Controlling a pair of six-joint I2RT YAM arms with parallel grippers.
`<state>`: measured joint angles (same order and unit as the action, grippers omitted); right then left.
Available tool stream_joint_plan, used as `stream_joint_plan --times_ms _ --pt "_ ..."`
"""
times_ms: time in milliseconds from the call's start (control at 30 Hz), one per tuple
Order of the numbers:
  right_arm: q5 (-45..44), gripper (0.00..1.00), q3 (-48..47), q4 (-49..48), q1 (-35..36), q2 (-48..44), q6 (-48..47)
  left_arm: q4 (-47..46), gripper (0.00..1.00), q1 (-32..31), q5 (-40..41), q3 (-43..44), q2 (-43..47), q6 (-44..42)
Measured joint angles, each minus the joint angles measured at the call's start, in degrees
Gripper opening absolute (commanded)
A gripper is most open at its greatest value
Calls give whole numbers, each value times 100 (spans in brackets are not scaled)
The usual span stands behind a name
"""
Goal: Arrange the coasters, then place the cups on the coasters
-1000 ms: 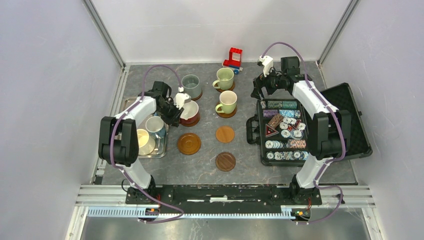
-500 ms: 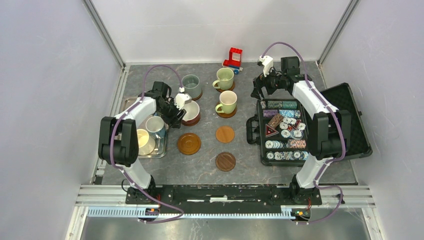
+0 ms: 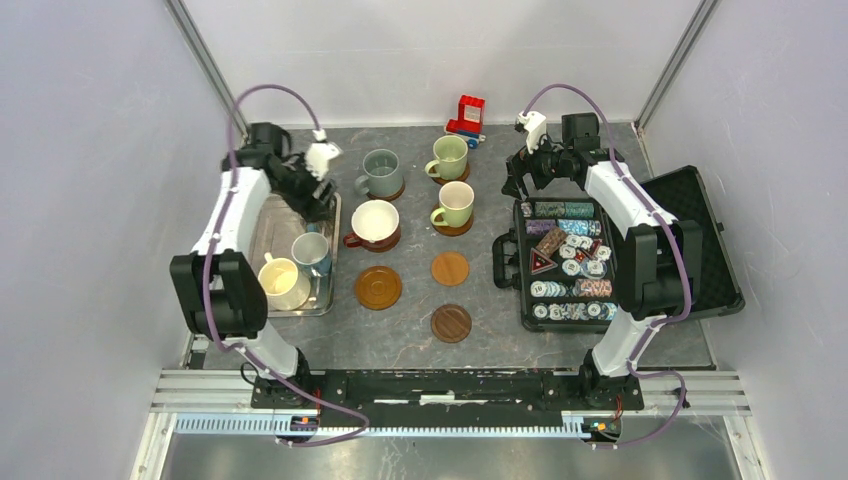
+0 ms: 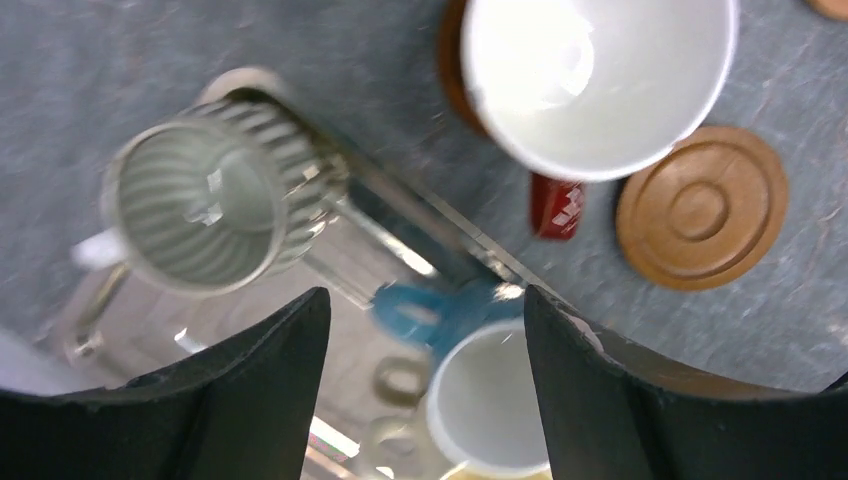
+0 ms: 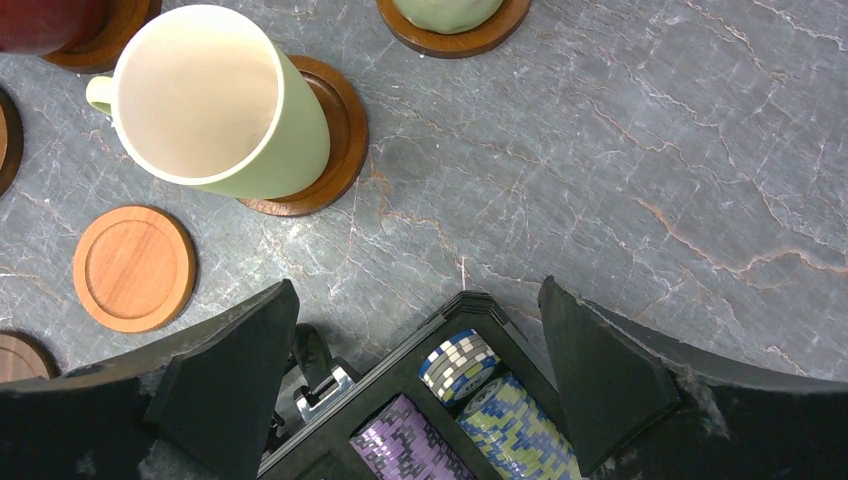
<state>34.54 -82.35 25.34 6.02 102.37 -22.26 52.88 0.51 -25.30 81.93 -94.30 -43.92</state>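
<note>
My left gripper [image 3: 318, 200] hangs open and empty over the far end of the metal tray [image 3: 268, 218]. Below it the left wrist view shows a ribbed grey cup [image 4: 200, 205] and a small blue-white cup [image 4: 490, 400] in the tray. A cream-yellow cup [image 3: 282, 282] also stands there. The cream-and-brown cup [image 3: 375, 222], a grey-green cup [image 3: 382, 172] and two pale green cups [image 3: 448, 157] [image 3: 455, 203] each sit on a coaster. Three coasters [image 3: 378, 287] [image 3: 450, 268] [image 3: 451, 323] lie bare. My right gripper [image 3: 520, 182] is open above the chip case's corner.
An open black case of poker chips [image 3: 565, 260] fills the right side, its lid lying flat toward the wall. A red toy [image 3: 466, 115] stands at the back. Walls and metal posts close in the table on three sides.
My left gripper has opened off the cream-and-brown cup, leaving it on its coaster, and swung back and left over the tray. The right arm has not moved.
</note>
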Motion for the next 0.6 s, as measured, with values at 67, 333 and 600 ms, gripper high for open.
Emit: stream_joint_plan --times_ms 67,333,600 --pt "2 98 0 0 0 0 -2 358 75 446 -136 382 0 -428" --pt "15 98 0 -2 0 0 9 1231 74 994 -9 1423 -461 -999" --pt "13 98 2 0 0 -2 -11 2044 75 1578 -9 1510 -621 -1958"
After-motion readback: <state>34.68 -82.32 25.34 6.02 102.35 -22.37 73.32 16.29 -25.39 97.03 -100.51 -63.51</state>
